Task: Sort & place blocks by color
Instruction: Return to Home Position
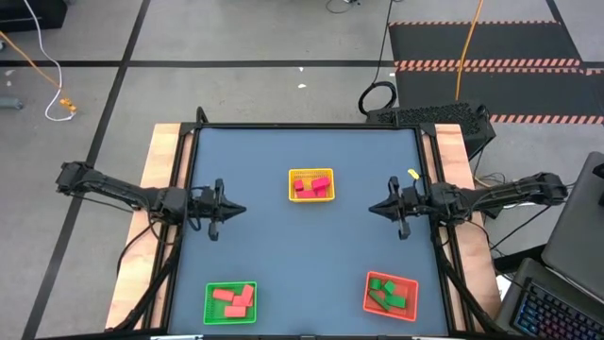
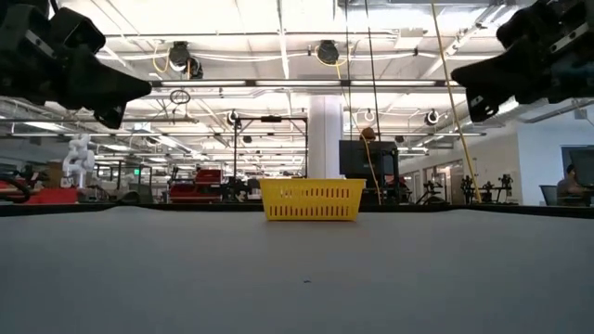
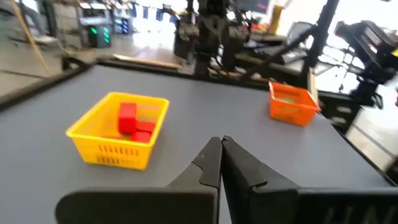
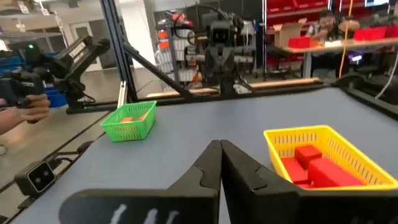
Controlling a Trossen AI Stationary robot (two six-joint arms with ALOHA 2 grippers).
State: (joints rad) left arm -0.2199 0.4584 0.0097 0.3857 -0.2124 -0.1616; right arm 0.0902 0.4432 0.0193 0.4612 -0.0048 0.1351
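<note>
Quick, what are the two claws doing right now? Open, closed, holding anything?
Left gripper: closed, holding nothing.
Right gripper: closed, holding nothing.

Keyboard (image 1: 429, 115), laptop (image 1: 564, 300) beside table (image 1: 311, 250)

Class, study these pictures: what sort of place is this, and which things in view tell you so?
Probably a robotics lab in a large open workshop hall: two dark robot arms flank a blue-grey table, another dark robot rig stands beyond it, and orange-striped black floor mats lie nearby.
</note>
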